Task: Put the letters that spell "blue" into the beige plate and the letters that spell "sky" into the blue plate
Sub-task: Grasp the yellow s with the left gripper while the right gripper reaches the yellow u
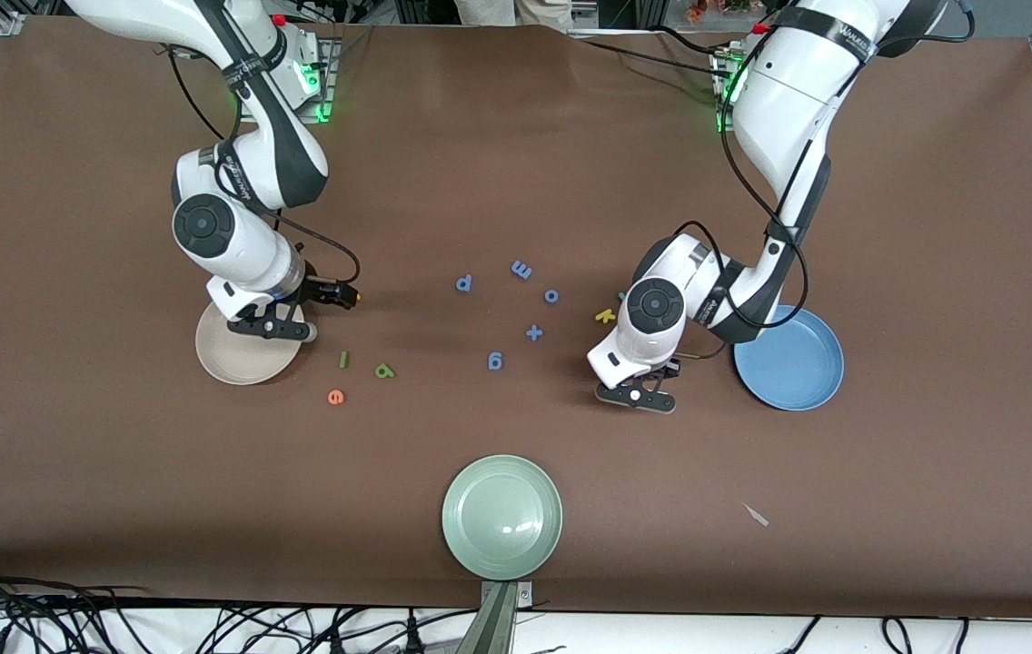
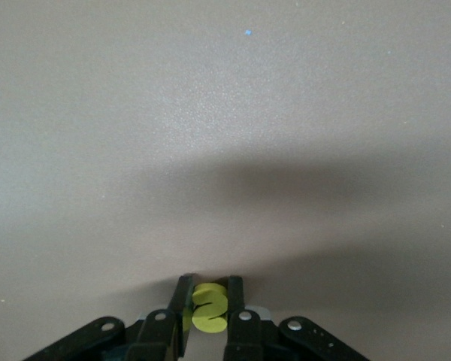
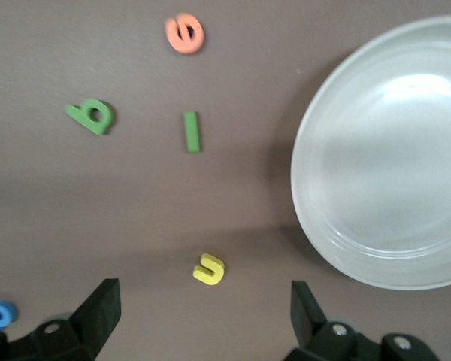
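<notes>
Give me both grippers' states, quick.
Left gripper: shut on the yellow s, beside the blue plate.
Right gripper: open, holding nothing, over the yellow u by the beige plate.

1. We see a brown table (image 1: 516, 136) covering nearly the whole front view.
2. A round pale green plate (image 1: 502, 517) sits on it, at the edge nearest the front camera, about midway between the two ends.
3. Five small blue-purple foam pieces lie loosely grouped near the table's middle: a p-like shape (image 1: 464, 283), an m-like shape (image 1: 521, 270), a small ring (image 1: 551, 296), a plus sign (image 1: 534, 333), and a 9-like shape (image 1: 495, 361) nearest the camera.
4. A small pale scrap (image 1: 756, 515) lies alone, well apart from the green plate, toward the left arm's end.
</notes>
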`<action>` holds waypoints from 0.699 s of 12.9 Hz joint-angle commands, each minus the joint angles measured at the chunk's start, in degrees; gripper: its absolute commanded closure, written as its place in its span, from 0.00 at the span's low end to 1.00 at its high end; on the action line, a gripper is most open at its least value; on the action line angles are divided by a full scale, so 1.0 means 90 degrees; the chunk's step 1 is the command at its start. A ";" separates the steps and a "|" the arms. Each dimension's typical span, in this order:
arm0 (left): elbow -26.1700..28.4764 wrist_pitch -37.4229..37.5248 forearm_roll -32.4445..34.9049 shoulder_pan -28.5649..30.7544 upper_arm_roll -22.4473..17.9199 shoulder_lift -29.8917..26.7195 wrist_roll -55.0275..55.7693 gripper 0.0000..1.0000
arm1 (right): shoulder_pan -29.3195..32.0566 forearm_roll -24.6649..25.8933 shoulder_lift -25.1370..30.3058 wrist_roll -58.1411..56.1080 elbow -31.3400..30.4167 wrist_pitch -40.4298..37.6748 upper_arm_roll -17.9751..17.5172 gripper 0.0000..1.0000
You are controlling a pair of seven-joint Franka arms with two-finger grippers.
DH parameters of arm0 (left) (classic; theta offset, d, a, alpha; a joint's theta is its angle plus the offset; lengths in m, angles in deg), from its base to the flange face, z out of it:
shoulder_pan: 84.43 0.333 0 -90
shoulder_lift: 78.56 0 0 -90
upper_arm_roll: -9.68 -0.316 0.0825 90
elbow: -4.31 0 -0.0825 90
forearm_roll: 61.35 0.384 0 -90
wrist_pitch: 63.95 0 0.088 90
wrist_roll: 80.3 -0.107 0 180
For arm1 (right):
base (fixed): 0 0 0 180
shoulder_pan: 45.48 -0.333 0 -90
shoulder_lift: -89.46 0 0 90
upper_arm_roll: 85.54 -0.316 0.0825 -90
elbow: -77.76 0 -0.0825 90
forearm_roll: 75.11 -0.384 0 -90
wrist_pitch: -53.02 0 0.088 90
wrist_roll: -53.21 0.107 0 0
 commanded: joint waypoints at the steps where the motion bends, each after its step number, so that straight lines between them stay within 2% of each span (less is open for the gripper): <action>1: -0.0008 0.0203 0.0209 0.0059 -0.0043 -0.0257 0.0051 1.00 | 0.0170 -0.0091 0.0167 0.0100 -0.0884 0.1031 -0.0270 0.00; 3: -0.0067 0.0856 0.0316 0.0234 -0.0082 -0.0580 -0.0036 1.00 | 0.0170 -0.0091 -0.0076 0.0100 -0.0994 0.1376 -0.0300 0.01; 6: -0.0038 0.1530 0.0346 0.0945 -0.0082 -0.0951 -0.1652 1.00 | 0.0160 -0.0091 -0.0370 0.0139 -0.0984 0.1825 -0.0398 0.02; 9: 0.0069 0.1991 0.0375 0.1483 -0.0082 -0.0962 -0.2847 1.00 | 0.0150 -0.0082 -0.0614 0.0139 -0.0984 0.2138 -0.0398 0.10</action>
